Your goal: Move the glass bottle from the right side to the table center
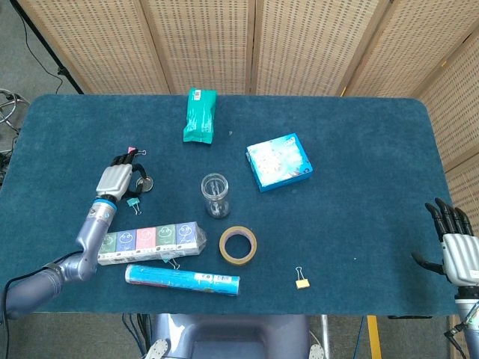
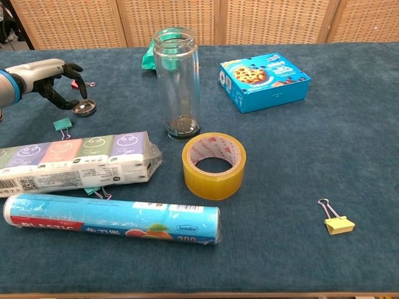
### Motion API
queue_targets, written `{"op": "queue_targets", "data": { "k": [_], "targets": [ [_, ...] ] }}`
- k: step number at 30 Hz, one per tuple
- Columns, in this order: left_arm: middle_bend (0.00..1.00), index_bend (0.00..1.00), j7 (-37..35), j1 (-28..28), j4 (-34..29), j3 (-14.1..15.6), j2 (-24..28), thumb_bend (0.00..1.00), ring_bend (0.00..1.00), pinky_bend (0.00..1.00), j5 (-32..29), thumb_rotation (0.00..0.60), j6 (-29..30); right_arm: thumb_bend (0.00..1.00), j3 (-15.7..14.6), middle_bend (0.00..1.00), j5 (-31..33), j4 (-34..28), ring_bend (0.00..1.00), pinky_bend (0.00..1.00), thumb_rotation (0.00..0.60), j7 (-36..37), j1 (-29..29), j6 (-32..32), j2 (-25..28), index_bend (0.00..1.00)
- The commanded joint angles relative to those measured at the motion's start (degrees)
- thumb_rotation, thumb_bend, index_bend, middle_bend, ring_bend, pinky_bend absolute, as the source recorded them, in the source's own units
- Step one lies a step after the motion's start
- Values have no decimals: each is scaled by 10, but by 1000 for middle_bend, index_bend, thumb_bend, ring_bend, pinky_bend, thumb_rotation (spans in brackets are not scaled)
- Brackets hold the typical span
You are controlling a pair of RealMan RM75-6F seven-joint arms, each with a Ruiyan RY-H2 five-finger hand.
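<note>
Bottle status: the clear, lidless glass bottle [image 1: 215, 194] stands upright mid-desk, held by nothing. Your left robot hand [image 1: 118, 179] is down at the table, fingers closing on the small round metal cap [image 2: 83, 107] left of the bottle; right robot hand [image 1: 456, 250] is spread, well right of it. Keep both clear.

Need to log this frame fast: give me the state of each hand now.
Left hand: fingers closing on the small metal lid; grip cannot be told.
Right hand: open, fingers apart, holding nothing.
</note>
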Motion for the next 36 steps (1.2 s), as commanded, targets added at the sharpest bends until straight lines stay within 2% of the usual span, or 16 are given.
{"op": "queue_targets", "data": {
  "k": [1,7,15,25,31,36],
  "targets": [
    [0,467,-2,0,7,2,-5,454,0,0,1,600,-1,198,1,0,-1,0,0,0,600,1,-1,-1,0,0],
    [0,479,-1,-1,20,4,-16,473,0,0,3,600,-1,198,4,0,-2,-1,0,0,600,8,-2,-5,1,0],
    [0,559,4,0,30,0,-31,526,0,0,0,600,13,198,7,0,-5,-2,0,0,600,16,-4,-8,3,0],
    [0,580,10,10,-1,-4,-15,530,0,0,14,600,47,198,10,0,-8,-6,0,0,600,22,-6,-10,6,0],
    [0,584,9,22,-79,-10,31,531,0,0,35,600,84,198,11,0,-9,-8,0,0,600,22,-7,-11,7,0],
    [0,588,19,36,-209,-22,107,531,0,0,64,600,129,198,11,0,-11,-11,0,0,600,19,-8,-10,7,0]
  ]
}}
